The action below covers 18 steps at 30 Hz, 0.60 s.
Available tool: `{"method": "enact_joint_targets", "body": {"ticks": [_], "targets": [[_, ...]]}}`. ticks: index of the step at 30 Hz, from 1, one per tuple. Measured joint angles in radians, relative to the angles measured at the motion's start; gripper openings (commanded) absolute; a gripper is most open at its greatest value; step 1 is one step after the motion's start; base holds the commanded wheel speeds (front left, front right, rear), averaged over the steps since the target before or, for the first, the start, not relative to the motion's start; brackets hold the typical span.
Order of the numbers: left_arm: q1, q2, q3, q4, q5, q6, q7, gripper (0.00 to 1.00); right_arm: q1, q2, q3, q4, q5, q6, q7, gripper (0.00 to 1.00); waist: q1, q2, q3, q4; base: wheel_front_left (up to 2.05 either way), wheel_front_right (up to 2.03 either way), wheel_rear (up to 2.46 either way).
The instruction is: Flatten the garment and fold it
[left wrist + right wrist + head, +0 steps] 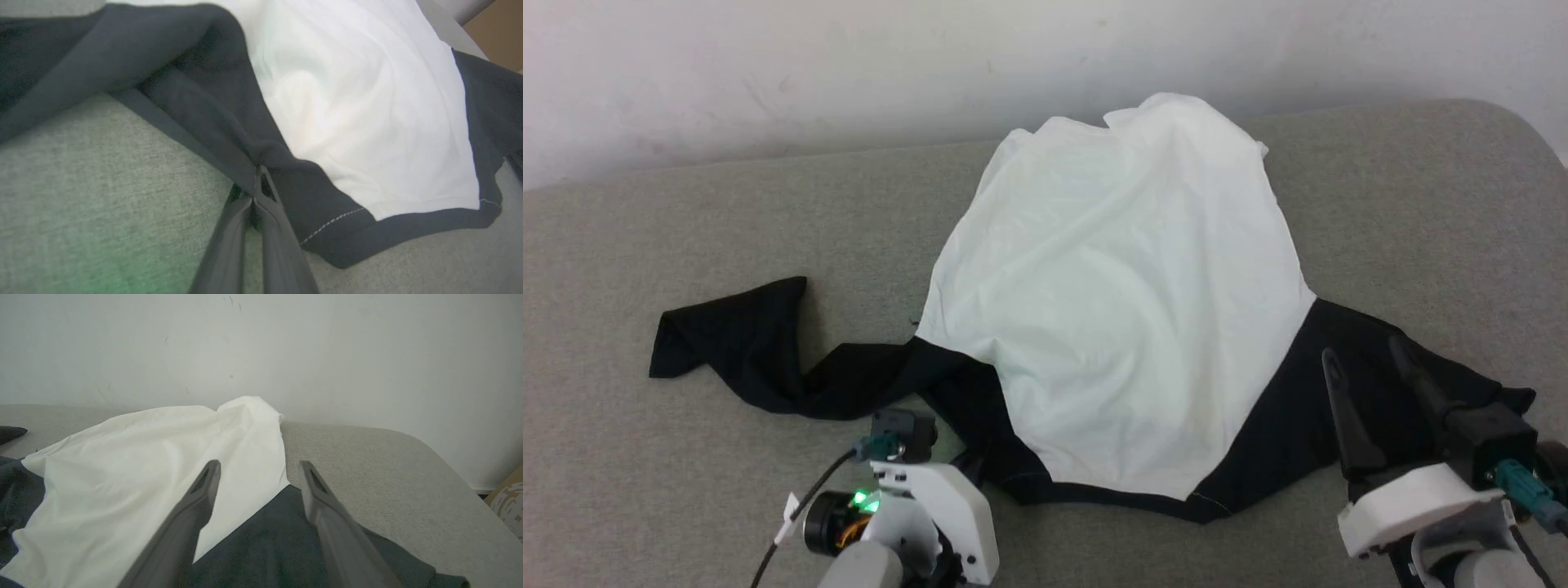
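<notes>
The garment [1111,278] lies spread on a grey padded surface, its white body rumpled and running away from me. One black sleeve [735,343] trails out twisted to the left; the other [1282,408] lies at the right. In the left wrist view my left gripper [258,175] is shut, pinching the black fabric edge of the garment [359,102] beside the neck trim. My left wrist [931,506] sits at the near neck edge. My right gripper [1364,351] hovers open well above the right black sleeve; its fingers [204,486] stand apart over the garment [143,457] with nothing between them.
The grey padded surface [686,229] runs back to a white wall [849,65] and curves off at its right end [429,457]. A cardboard box [506,498] stands past that end. Bare padding lies left of and in front of the shirt.
</notes>
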Motion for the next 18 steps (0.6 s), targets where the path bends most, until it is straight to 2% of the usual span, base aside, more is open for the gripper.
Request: {"method": "enact_joint_targets", "body": {"ticks": [6,9,14,18], "targets": [[0.114,0.007,0.025,-0.084,-0.026,0.019,-0.047,0.0,0.047,0.004,-0.026,0.044,0.002,0.0,0.028,1.0,-0.0001,0.0,-0.029,0.04,0.0,0.0,0.0],[0.19,0.031,0.048,-0.157,-0.037,0.04,-0.048,0.0,0.062,0.009,-0.046,0.065,0.0,0.0,0.056,1.0,-0.0001,0.0,-0.051,0.075,0.0,0.0,0.0],[0.314,0.096,0.056,-0.276,-0.036,0.069,0.023,0.0,0.082,0.021,-0.101,0.115,-0.024,0.0,0.129,1.0,-0.0001,0.0,-0.091,0.133,0.0,0.0,0.0],[0.403,0.125,0.045,-0.327,-0.04,0.082,0.091,0.0,0.086,0.029,-0.158,0.144,-0.047,0.0,0.186,1.0,-0.0003,0.0,-0.118,0.169,0.0,0.0,0.0]]}}
